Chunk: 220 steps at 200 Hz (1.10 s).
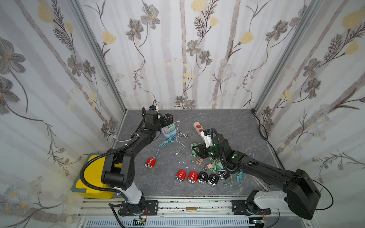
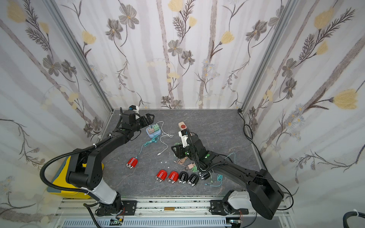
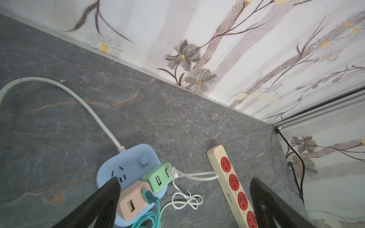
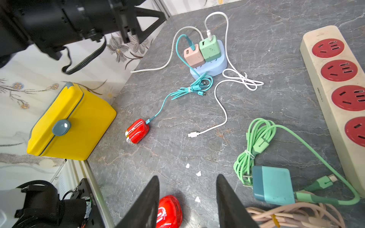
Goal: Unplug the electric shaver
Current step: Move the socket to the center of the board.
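Red electric shaver on bench, teal cable to pink charger in blue power strip, left fingers wide open above, right fingers parted, empty.

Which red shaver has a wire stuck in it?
The lone red shaver, apart from the row of shavers; only it has a teal cable plugged in.
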{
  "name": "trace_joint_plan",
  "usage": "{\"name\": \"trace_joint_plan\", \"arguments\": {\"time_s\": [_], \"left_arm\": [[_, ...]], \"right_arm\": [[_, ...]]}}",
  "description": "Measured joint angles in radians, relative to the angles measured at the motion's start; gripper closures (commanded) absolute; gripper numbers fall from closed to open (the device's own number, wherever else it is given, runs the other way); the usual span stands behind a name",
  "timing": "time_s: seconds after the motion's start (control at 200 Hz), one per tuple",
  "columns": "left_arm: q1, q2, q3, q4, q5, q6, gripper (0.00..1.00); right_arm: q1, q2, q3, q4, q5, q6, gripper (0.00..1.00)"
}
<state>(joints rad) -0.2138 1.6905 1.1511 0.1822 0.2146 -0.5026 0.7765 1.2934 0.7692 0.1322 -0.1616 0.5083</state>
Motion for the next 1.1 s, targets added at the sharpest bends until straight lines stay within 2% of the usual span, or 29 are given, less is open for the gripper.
{"name": "trace_joint_plan", "arguments": {"time_s": [0.26, 0.395, 0.59, 0.804, 1.099], "left_arm": [[0.008, 0.205, 0.19, -0.019, 0.089, 0.016, 0.0], [0.016, 0.261, 0.232, -0.016, 0.127, -0.003, 0.0], [0.039, 0.314, 0.271, -0.026, 0.14, -0.038, 0.0], [0.048, 0.376, 0.324, -0.048, 0.103, -0.07, 0.0], [0.047, 0.47, 0.377, -0.059, 0.103, -0.07, 0.0]], "right_arm": [[-0.016, -0.027, -0.048, -0.004, 0.005, -0.004, 0.54], [-0.02, -0.034, -0.051, -0.005, 0.008, -0.004, 0.54], [-0.026, -0.04, -0.064, -0.002, 0.011, -0.001, 0.54], [-0.03, -0.044, -0.066, -0.002, 0.011, 0.0, 0.54], [-0.032, -0.058, -0.077, -0.004, 0.03, 0.006, 0.55]]}}
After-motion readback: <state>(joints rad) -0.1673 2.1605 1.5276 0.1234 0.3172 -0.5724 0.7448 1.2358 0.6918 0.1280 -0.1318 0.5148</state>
